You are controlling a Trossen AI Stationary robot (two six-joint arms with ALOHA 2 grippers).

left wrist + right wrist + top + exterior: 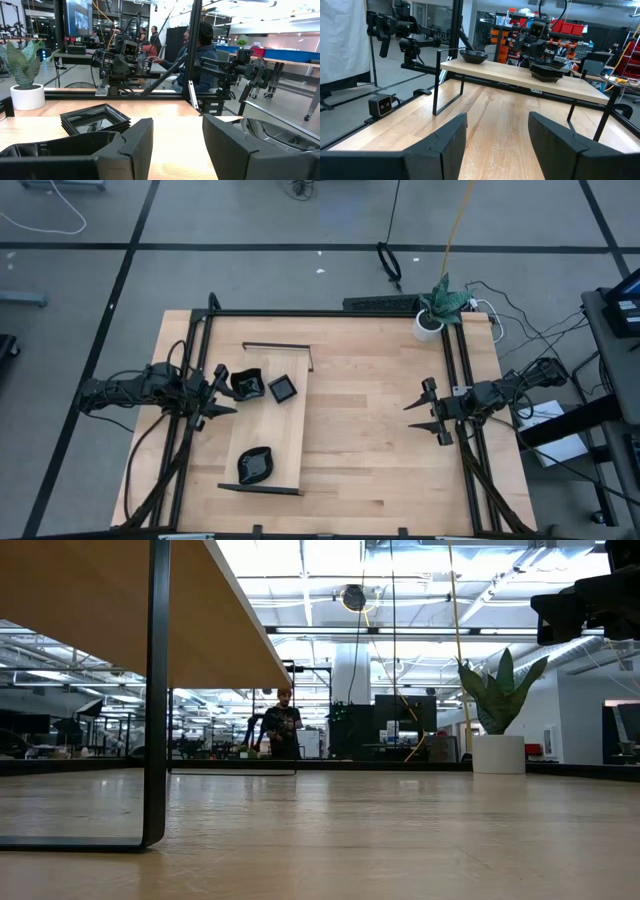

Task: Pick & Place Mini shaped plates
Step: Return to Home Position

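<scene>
1. The high view looks straight down from well above, taking in the whole table (380, 430), the left arm (150, 390), the right arm (490, 395) and the surrounding floor.
2. The low view sits at table-top height, close under the raised shelf (100, 590), facing level across the table toward the plant (497, 705) and the room.
3. The left wrist view looks across the shelf top toward the right arm opposite.
4. The right wrist view faces back at the left arm; both wrist views share the shelf and its stacked plates (547, 74).
</scene>
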